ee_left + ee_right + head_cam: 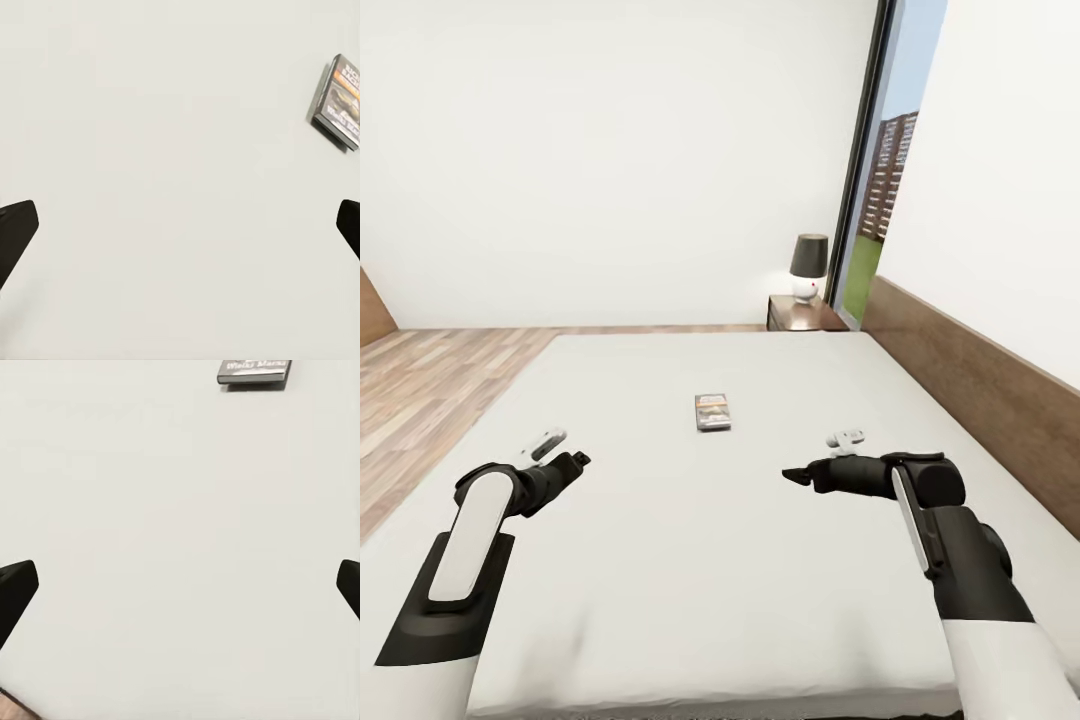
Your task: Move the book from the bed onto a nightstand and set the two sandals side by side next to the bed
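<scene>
Head view. Standing at the foot of the large low bed with pale grey-white mattress (660,520) and dark brown wooden headboard along the right. Small thin dark-covered paperback book with orange band (712,412) lying flat mid-mattress, ahead of and between both arms, touched by neither. Left black two-finger gripper (578,461) and right black two-finger gripper (794,474) held over the sheet, well short of the book. Low dark brown wooden nightstand (805,313) at the far corner, bearing a lamp with white round base and dark grey shade (809,266). Step judged: approach to the book, pick not yet begun. Next move likely calls for reaching forward over the mattress and pinching a thin, flat cover off a soft surface; afterwards a trip round to the nightstand.

Left wrist view. Fingertips (15,232) at the picture's opposite edges, spread wide, nothing between them but bare mattress. Book (339,103) off to one side, apart from the fingers.

Right wrist view. Fingertips (16,589) likewise spread wide, empty. Book's edge (253,371) just visible ahead, clear of the gripper.
</scene>
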